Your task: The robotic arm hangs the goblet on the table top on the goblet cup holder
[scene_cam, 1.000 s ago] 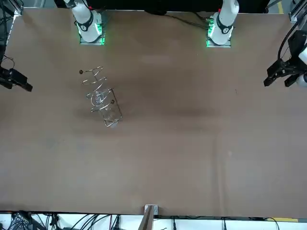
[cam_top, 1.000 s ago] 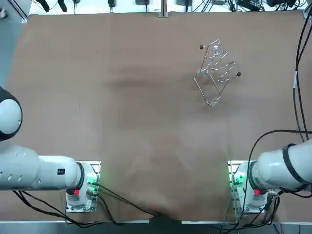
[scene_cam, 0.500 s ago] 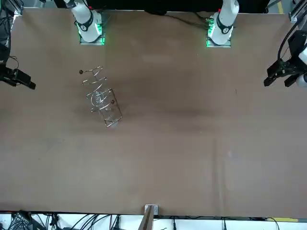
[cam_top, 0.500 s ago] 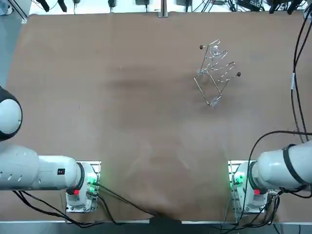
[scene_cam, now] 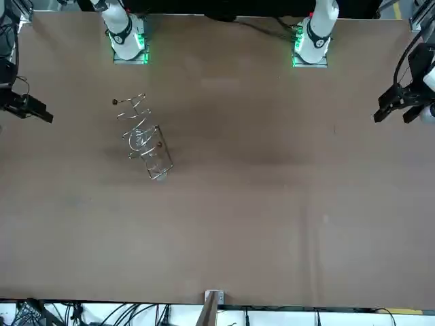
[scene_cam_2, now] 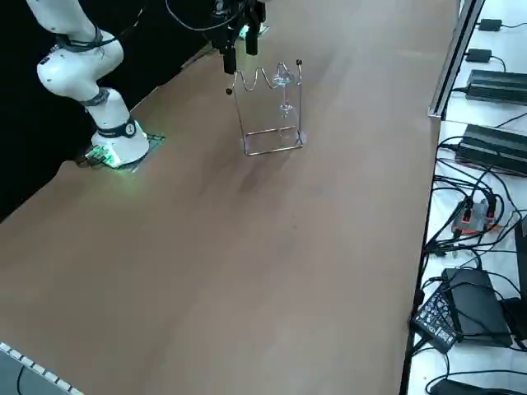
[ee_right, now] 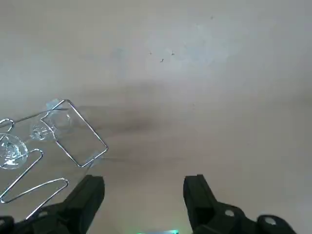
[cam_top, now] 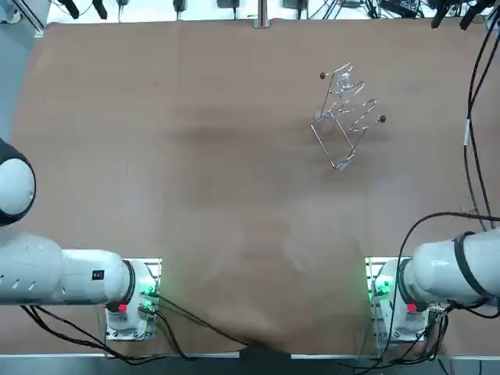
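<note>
A wire goblet holder [cam_top: 344, 117] stands on the far right part of the brown table [cam_top: 195, 156]. A clear goblet [cam_top: 344, 80] hangs upside down from the holder's zigzag top rail, foot up; it also shows in the side view [scene_cam_2: 284, 89] and the front view [scene_cam: 139, 139]. My right gripper [ee_right: 141, 195] is open and empty, held in the air apart from the holder [ee_right: 48, 141]. In the side view the gripper [scene_cam_2: 239, 51] hovers above and behind the rail's end. In the front view it [scene_cam: 42, 114] sits at the left edge.
The right arm's base [cam_top: 391, 297] with a green light is at the near edge. Black power units and cables [scene_cam_2: 486, 82] lie on the white strip beyond the table's far edge. The holder is the only object standing on the tabletop.
My open gripper has drifted a little toward the holder, shifting up and right at the front view's left edge. Holder and hanging goblet have not moved.
</note>
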